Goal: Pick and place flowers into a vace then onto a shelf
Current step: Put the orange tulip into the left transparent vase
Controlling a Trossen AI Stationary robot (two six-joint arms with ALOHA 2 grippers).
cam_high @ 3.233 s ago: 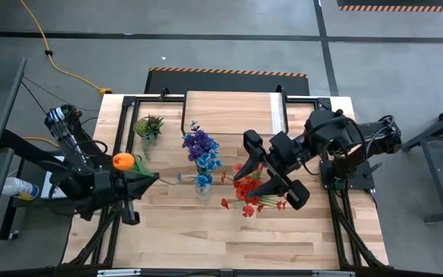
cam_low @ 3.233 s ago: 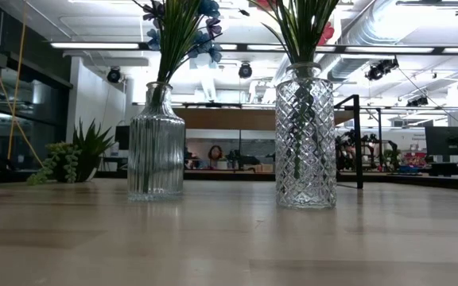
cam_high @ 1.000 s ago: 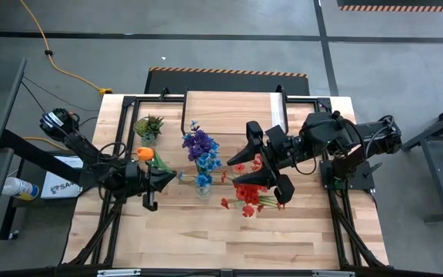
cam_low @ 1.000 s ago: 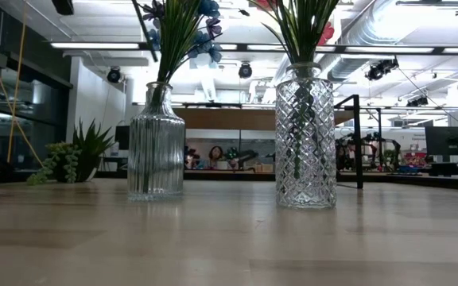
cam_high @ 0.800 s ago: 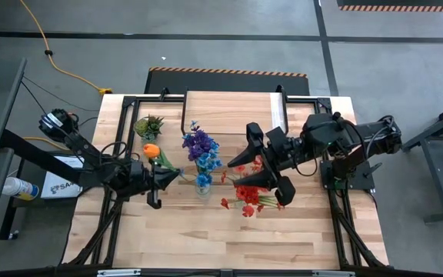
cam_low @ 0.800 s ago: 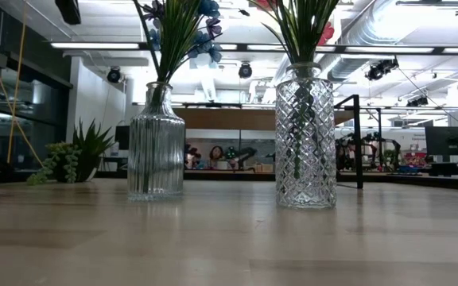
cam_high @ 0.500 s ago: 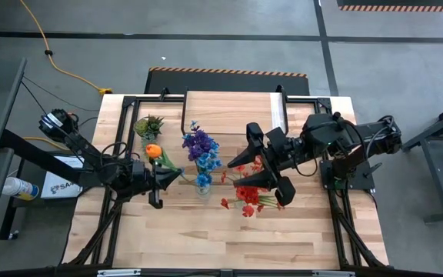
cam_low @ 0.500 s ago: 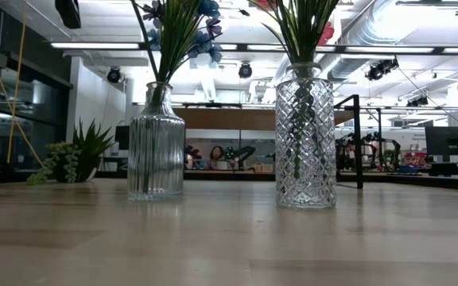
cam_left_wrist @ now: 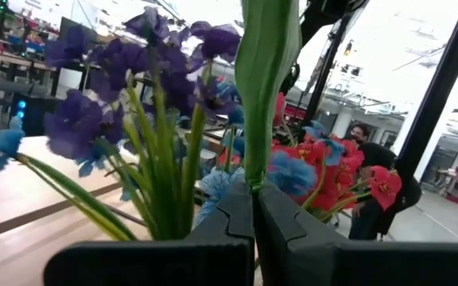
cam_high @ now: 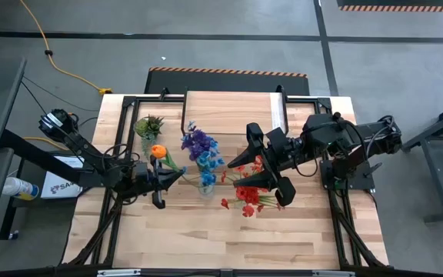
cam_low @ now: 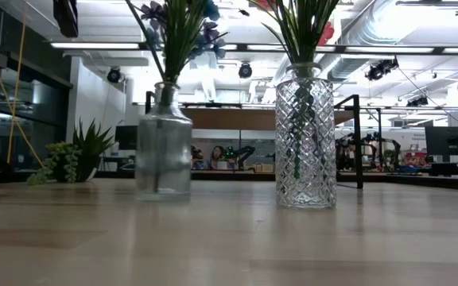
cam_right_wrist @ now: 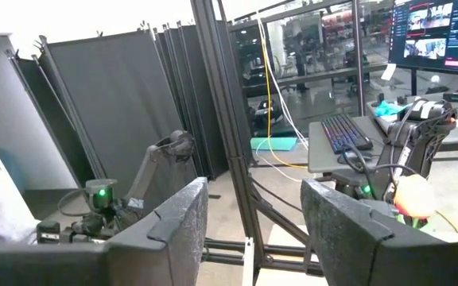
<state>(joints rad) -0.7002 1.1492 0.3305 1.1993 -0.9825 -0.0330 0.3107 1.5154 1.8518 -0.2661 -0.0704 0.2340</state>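
Pale wood planks make up my big table point(cam_high: 206, 231), and they look smooth. At its far edge sits the shelf point(cam_high: 229, 108), a small flat board of light wood on thin dark legs. My right gripper point(cam_high: 261, 169) hangs over the red flowers point(cam_high: 248, 196), its fingers partly apart with nothing between them. Those stems stand in a bumpy diamond-cut glass vase point(cam_low: 304, 135). Beside it is a ribbed glass vase point(cam_low: 164, 139) with purple and blue flowers point(cam_high: 201, 150); it looks blurred in the low view, and the blooms are cut off at the top. My left gripper point(cam_high: 177, 176) is pinched tight on the green stem of the orange flower point(cam_high: 158, 151), just beside the ribbed vase.
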